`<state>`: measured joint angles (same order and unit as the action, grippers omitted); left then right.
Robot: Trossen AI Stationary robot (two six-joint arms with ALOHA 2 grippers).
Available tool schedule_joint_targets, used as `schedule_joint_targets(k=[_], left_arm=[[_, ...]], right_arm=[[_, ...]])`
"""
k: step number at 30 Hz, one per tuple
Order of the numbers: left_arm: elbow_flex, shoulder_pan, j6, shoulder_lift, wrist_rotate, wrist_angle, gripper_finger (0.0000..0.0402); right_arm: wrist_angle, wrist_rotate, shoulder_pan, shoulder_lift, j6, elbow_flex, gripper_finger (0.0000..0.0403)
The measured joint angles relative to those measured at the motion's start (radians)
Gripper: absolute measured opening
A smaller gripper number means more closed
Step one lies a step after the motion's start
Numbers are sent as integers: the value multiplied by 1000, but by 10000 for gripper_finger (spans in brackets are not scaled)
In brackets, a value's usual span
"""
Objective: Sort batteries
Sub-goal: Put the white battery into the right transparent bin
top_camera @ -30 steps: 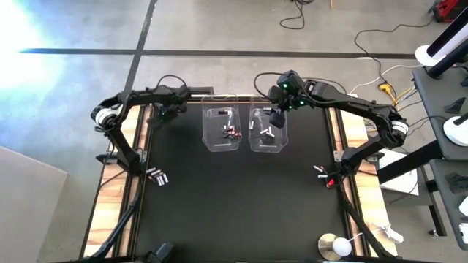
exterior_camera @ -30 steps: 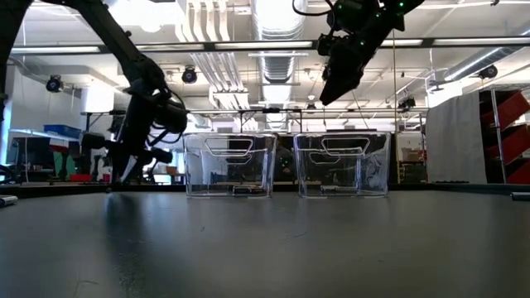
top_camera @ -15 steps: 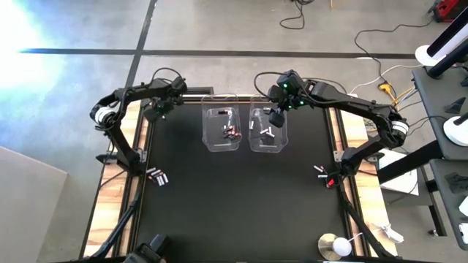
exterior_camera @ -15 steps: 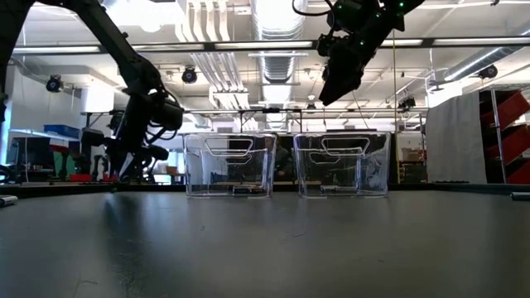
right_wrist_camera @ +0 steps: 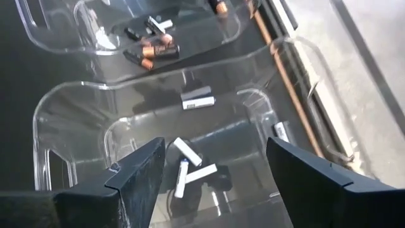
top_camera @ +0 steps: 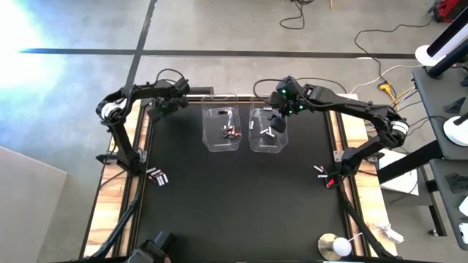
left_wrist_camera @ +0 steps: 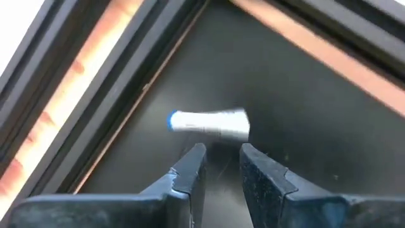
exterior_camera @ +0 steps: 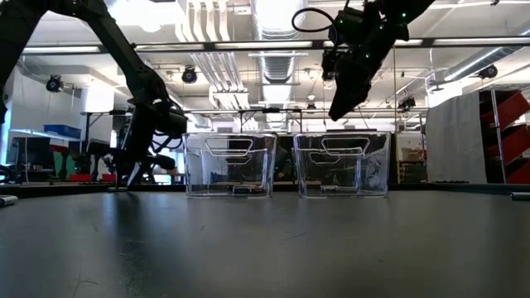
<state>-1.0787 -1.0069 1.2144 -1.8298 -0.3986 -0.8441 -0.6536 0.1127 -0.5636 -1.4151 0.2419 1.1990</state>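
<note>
A white battery (left_wrist_camera: 209,123) with a blue end lies on its side on the black mat, in the mat's far left corner. My left gripper (left_wrist_camera: 221,152) (top_camera: 162,109) hovers just short of it, open by a narrow gap and touching nothing. My right gripper (right_wrist_camera: 215,158) (top_camera: 275,123) hangs wide open above the right clear tub (top_camera: 267,133), which holds a few white batteries (right_wrist_camera: 190,161). The left clear tub (top_camera: 222,130) holds dark batteries with orange ends (right_wrist_camera: 152,50). In the low view my right gripper (exterior_camera: 341,103) is above the tub's rim.
Loose batteries lie in a small group at the mat's left edge (top_camera: 157,175) and in another at its right edge (top_camera: 320,172). Both tubs stand side by side at the mat's far edge (exterior_camera: 229,164) (exterior_camera: 341,164). The wooden table frame (left_wrist_camera: 95,63) borders the corner.
My right gripper has sunk a little toward the right tub and shifted slightly toward the near edge, still wide open. My left gripper has come down a little over the mat's far left corner.
</note>
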Motion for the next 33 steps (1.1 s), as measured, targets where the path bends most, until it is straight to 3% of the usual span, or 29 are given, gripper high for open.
schedule_joint_targets(k=[5,14,22,33], left_arm=[[-1,0,-4,1,-7,4,87],[-82,31,-176,5,-27,1,108],[-222,-61,-553,-69,54,-136,117],[-527,-100,-966,-327,14,-460,117]], right_arm=[[1,0,0,0,-37,-30,279],[30,0,0,0,-25,-46,281],[61,0,0,0,-24,-46,295],[57,2,0,0,-66,-46,299]])
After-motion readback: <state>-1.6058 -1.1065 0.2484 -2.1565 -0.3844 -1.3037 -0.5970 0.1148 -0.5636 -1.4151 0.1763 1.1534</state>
